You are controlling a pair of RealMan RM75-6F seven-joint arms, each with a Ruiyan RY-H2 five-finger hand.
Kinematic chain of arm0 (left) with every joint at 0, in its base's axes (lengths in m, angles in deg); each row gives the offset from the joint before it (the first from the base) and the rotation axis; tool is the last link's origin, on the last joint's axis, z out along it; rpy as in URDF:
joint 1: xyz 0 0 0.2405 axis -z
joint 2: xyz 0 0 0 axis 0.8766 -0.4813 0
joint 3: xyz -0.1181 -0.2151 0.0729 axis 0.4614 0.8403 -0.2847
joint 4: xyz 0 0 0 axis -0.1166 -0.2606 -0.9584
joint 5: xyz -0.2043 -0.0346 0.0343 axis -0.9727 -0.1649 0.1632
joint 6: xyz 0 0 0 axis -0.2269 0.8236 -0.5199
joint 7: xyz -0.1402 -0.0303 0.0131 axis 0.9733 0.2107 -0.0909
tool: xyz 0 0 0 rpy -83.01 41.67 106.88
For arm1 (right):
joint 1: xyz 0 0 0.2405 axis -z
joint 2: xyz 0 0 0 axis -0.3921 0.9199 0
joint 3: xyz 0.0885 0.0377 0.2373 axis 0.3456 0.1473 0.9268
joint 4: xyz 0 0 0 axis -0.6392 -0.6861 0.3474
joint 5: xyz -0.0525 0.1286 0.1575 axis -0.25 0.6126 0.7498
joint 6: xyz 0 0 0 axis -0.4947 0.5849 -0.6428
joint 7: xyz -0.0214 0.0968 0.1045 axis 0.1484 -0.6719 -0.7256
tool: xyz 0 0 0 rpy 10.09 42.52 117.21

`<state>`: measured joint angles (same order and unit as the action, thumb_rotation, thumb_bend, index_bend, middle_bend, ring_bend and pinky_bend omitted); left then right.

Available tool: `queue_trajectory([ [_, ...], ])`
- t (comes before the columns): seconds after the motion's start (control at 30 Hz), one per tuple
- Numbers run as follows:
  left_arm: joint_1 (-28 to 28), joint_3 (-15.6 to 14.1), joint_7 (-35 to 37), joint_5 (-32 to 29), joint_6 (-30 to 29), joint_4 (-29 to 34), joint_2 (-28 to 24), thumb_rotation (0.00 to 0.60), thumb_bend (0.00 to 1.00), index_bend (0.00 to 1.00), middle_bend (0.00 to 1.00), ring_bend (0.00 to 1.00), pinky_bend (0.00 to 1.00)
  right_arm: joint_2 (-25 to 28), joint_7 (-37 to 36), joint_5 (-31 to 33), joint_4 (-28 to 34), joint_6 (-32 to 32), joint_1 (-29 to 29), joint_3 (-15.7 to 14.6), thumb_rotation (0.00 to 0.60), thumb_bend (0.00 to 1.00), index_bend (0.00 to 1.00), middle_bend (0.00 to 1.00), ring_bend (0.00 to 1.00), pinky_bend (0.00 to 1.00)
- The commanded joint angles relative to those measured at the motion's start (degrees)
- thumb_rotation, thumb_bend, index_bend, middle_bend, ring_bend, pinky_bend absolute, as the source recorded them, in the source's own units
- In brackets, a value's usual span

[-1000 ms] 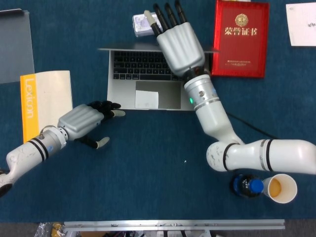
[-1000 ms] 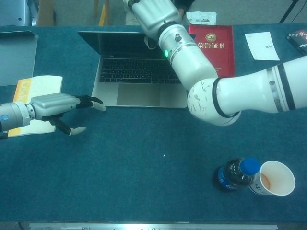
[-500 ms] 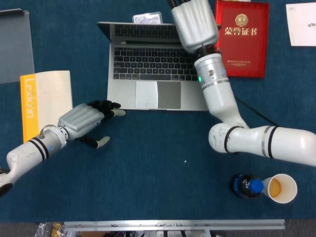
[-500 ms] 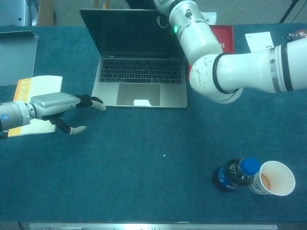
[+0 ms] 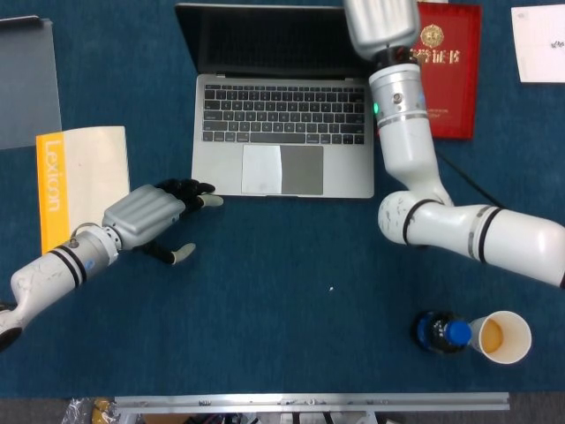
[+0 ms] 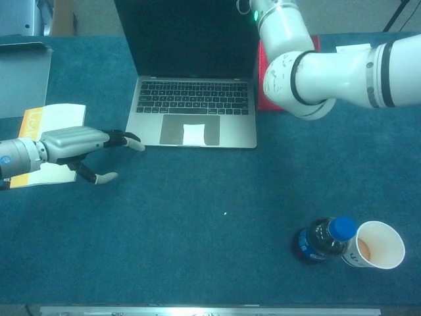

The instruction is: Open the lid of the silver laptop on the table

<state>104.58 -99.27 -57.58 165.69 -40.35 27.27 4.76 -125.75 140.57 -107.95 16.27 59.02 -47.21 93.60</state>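
Blue felt covers your whole table (image 5: 265, 336), and the silver laptop (image 5: 282, 146) sits at the far middle of it with its lid (image 6: 187, 36) already raised well past upright-looking, keyboard and trackpad fully exposed. By the look of it the opening is essentially done.

Your right hand (image 5: 381, 22) is at the lid's far right corner, mostly cut off by the top of the head view, so you cannot tell from either view whether its fingers are closed on the lid or merely resting against it. Your left hand (image 5: 148, 215) lies low on the felt just near-left of the laptop's front corner, fingers loosely spread, some resting on that corner.

The risk now is overtravel: push the lid further back and you could strain the hinge or tip the laptop's base up, since only your left fingers on its front left corner hold it down. Pulling the right arm out carelessly could also drag the lid or sweep the red booklet (image 5: 455, 71) lying just beside that forearm.

For room, the felt on the near side of the laptop is open. Mind the yellow Lexicon book (image 5: 79, 181) touching-close behind your left hand, and the bottle (image 5: 443, 334) and paper cup (image 5: 501, 337) at the near right, under your right elbow's return path.
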Motion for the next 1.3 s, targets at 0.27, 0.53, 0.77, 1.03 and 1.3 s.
queue_trajectory([
  [0.27,0.1,0.1,-0.1,-0.2,0.2,-0.1,0.2,0.414,0.42,0.09,0.03,0.01,0.04,-0.2,-0.5,0.9,-5.1,-1.4,-0.2,0.6,0.600,0.25,0.00,0.03,0.00,0.01],
  [0.53,0.1,0.1,0.0,-0.2,0.3,-0.1,0.2,0.413,0.42,0.09,0.03,0.01,0.04,-1.0,-1.4,0.8,-7.8,-2.3,-0.3,0.7,0.600,0.25,0.00,0.03,0.00,0.01],
  [0.77,-0.4,0.3,0.4,-0.4,-1.1,0.6,-1.0,0.411,0.42,0.09,0.04,0.01,0.04,2.3,-4.7,-0.4,1.2,-1.6,1.8,1.6,0.600,0.25,0.00,0.03,0.00,0.01],
  [1.03,-1.8,1.2,-0.2,-1.5,-4.1,2.9,-4.5,0.413,0.42,0.09,0.04,0.00,0.04,9.8,-5.5,-0.7,17.2,1.4,5.6,1.4,0.600,0.25,0.00,0.03,0.00,0.01],
  [1.3,-5.7,2.7,-4.2,-4.9,-9.2,6.6,-9.2,0.593,0.42,0.10,0.07,0.01,0.04,19.1,-6.1,-1.6,32.1,5.8,11.3,-1.1,0.600,0.25,0.00,0.05,0.00,0.01],
])
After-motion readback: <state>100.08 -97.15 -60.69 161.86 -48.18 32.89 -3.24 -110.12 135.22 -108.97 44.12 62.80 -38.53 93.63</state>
